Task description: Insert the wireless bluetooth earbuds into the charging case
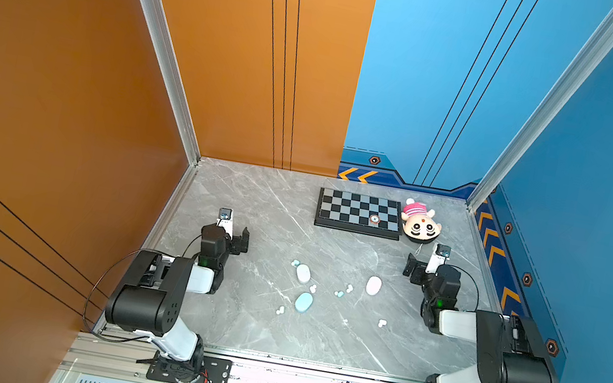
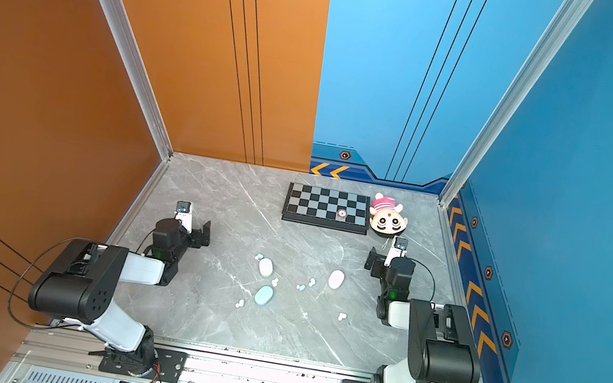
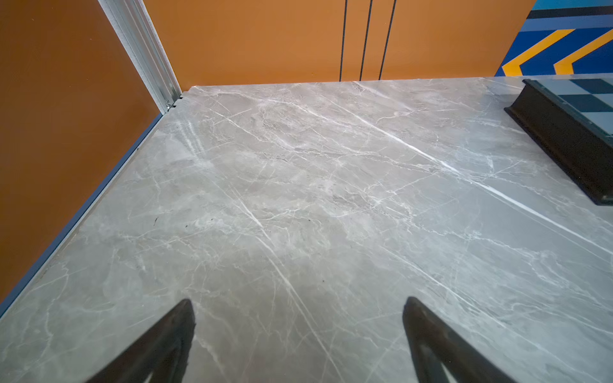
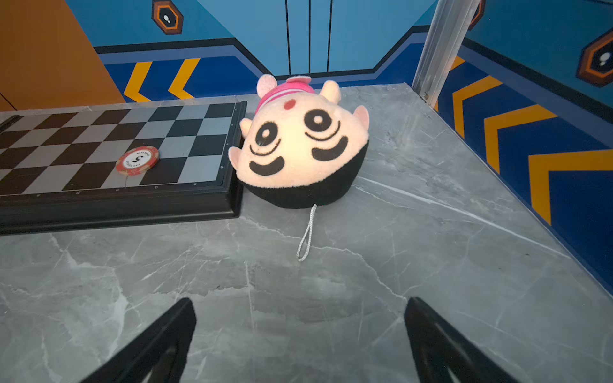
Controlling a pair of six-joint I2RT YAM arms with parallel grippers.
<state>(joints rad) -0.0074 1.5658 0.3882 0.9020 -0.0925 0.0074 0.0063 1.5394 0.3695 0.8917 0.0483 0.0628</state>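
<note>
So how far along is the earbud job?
Done: nothing yet. The earbuds lie loose on the table around three oval cases, and none looks seated in a case. In hand: nothing. The left end effector and right end effector are open, empty and off to the sides. Left: every pick and insertion.

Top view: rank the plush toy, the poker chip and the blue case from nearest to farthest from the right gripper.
From the right gripper:
1. Plush toy, just beyond it, toward the back wall.
2. Poker chip, on the chessboard, farther back-left.
3. Blue case, mid-table, toward the left arm.
</note>
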